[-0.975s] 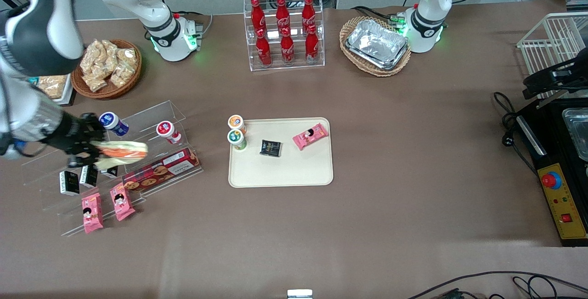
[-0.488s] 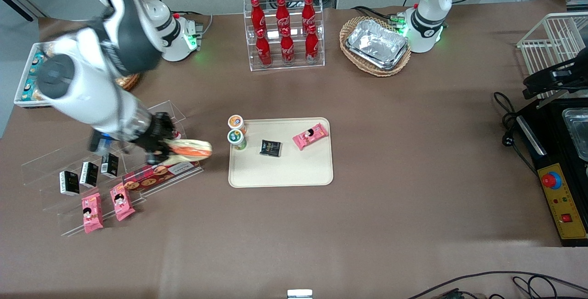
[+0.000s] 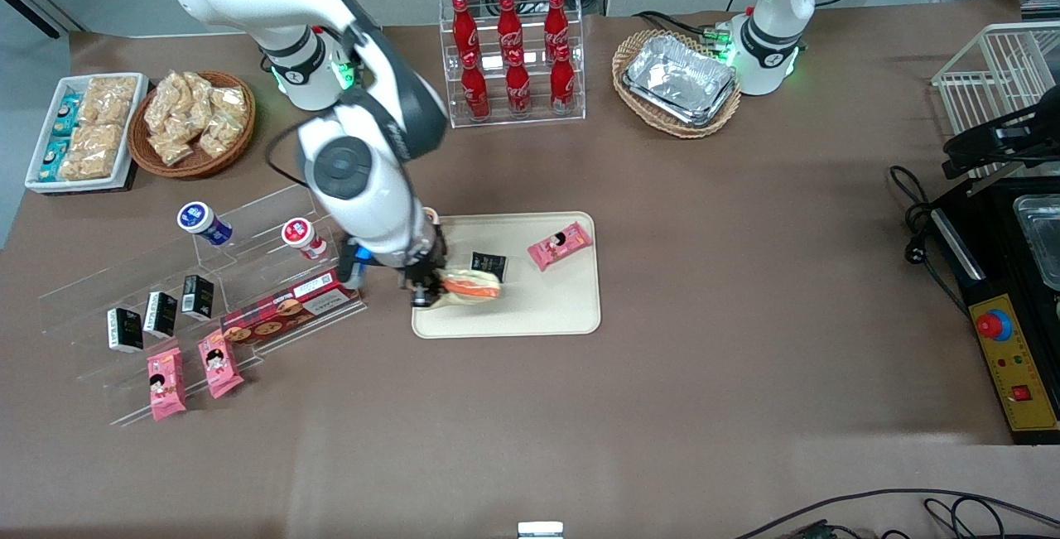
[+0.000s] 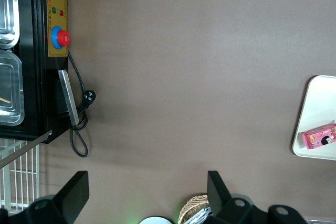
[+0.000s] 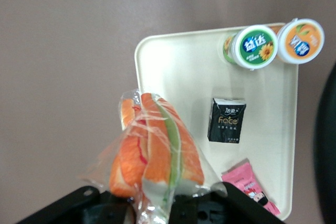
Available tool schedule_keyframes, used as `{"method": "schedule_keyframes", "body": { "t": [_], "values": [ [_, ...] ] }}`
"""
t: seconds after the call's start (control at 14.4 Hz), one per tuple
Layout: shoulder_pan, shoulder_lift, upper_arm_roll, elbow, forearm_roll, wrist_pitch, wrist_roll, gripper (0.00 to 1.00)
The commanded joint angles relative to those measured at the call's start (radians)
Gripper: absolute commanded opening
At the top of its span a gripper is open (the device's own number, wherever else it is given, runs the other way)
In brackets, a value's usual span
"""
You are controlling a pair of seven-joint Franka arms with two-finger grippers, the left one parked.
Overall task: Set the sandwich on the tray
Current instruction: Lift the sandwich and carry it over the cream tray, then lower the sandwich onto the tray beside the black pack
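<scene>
My right gripper (image 3: 426, 289) is shut on the sandwich (image 3: 470, 286), a clear-wrapped wedge with orange and green filling. It holds the sandwich over the cream-beige tray (image 3: 563, 307), at the tray's edge toward the working arm's end and nearer the front camera. In the right wrist view the sandwich (image 5: 157, 145) sticks out from the gripper (image 5: 157, 211) above the tray (image 5: 173, 72). On the tray lie a black packet (image 3: 487, 263), a pink snack pack (image 3: 560, 245) and a green-lidded cup (image 5: 253, 46); an orange-lidded cup (image 5: 300, 41) stands at its rim.
A clear tiered rack (image 3: 248, 216) with small cups, black boxes, a cookie box (image 3: 290, 307) and pink packs stands toward the working arm's end. A cola bottle rack (image 3: 512, 59), a basket of foil trays (image 3: 677, 79) and snack baskets stand farther from the front camera.
My gripper has carried the sandwich from above the clear rack sideways to over the tray's edge, and the arm has swung along with it.
</scene>
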Motion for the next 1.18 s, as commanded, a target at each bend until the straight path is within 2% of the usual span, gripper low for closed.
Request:
{"method": "schedule_keyframes", "body": {
  "t": [0.0,0.7,1.11],
  "values": [
    [0.034,0.103,-0.01,0.035,0.01,0.078,0.021,0.17],
    [0.054,0.226,-0.01,0.035,0.014,0.165,0.046,0.18],
    [0.073,0.254,-0.015,0.035,-0.027,0.185,0.055,0.18]
  ]
}}
